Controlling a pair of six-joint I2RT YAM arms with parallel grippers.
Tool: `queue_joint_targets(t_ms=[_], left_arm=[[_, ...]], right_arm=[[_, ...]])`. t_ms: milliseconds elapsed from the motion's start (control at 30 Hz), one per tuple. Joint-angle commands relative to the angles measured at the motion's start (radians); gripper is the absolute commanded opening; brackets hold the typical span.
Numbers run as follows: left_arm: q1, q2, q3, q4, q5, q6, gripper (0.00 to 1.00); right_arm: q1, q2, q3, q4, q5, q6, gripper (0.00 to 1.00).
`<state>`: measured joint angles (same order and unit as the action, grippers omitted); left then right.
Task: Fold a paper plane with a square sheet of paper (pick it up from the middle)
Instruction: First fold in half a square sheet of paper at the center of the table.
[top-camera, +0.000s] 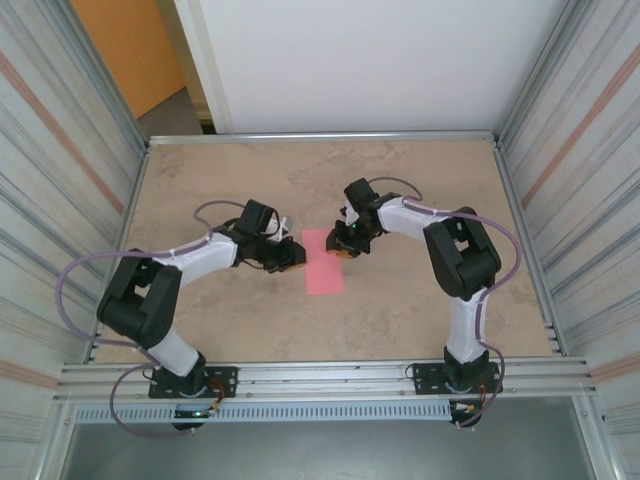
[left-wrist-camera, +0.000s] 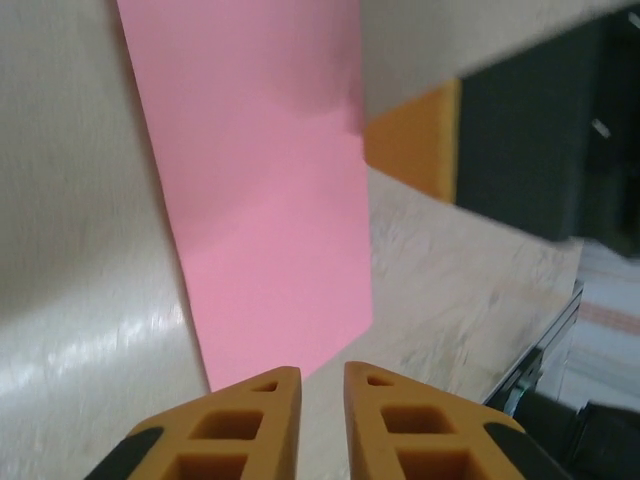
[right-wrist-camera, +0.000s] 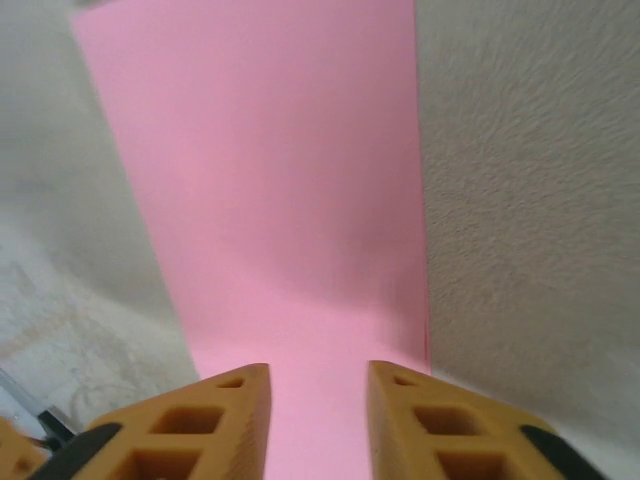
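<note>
Top view — pink sheet (top-camera: 324, 270) lies flat near the middle of the table (top-camera: 420, 300), longer than it is wide. Left gripper (top-camera: 296, 256) sits at its left edge, right gripper (top-camera: 344, 250) at its upper right corner; both are low, and finger state is too small to read here.

Left wrist — left gripper (left-wrist-camera: 322, 385) has its orange fingers a narrow gap apart, with nothing between them. The sheet (left-wrist-camera: 270, 200) starts just ahead of the tips and runs away across the table. One orange finger (left-wrist-camera: 415, 140) of the right gripper shows at the sheet's far edge.

Right wrist — right gripper (right-wrist-camera: 318, 385) has its fingers parted wider and is not gripping. The sheet (right-wrist-camera: 280, 180) lies flat below, its pink visible through the gap.
</note>
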<state>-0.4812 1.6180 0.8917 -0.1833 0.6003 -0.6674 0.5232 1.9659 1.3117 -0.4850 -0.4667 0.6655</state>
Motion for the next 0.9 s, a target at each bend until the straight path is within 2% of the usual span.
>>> queue_joint_targets(t_ms=[0, 100, 167, 300, 500, 867], left_arm=[[0.001, 0.058, 0.061, 0.051, 0.007, -0.036, 0.22], [0.001, 0.114, 0.115, 0.038, -0.003, -0.052, 0.22], [0.001, 0.146, 0.153, -0.027, -0.065, -0.066, 0.23], [0.002, 0.205, 0.196, -0.043, -0.094, -0.09, 0.23], [0.003, 0.274, 0.236, -0.036, -0.107, -0.109, 0.23], [0.018, 0.348, 0.242, -0.106, -0.155, -0.156, 0.21]], right_arm=[[-0.013, -0.132, -0.021, -0.028, 0.068, 0.042, 0.37], [-0.024, -0.218, -0.126, -0.001, 0.113, 0.078, 0.41], [-0.029, -0.269, -0.194, 0.024, 0.125, 0.097, 0.42], [-0.028, -0.326, -0.298, 0.067, 0.088, 0.137, 0.42], [0.01, -0.331, -0.379, 0.125, 0.021, 0.155, 0.41], [0.041, -0.29, -0.413, 0.156, -0.021, 0.158, 0.39]])
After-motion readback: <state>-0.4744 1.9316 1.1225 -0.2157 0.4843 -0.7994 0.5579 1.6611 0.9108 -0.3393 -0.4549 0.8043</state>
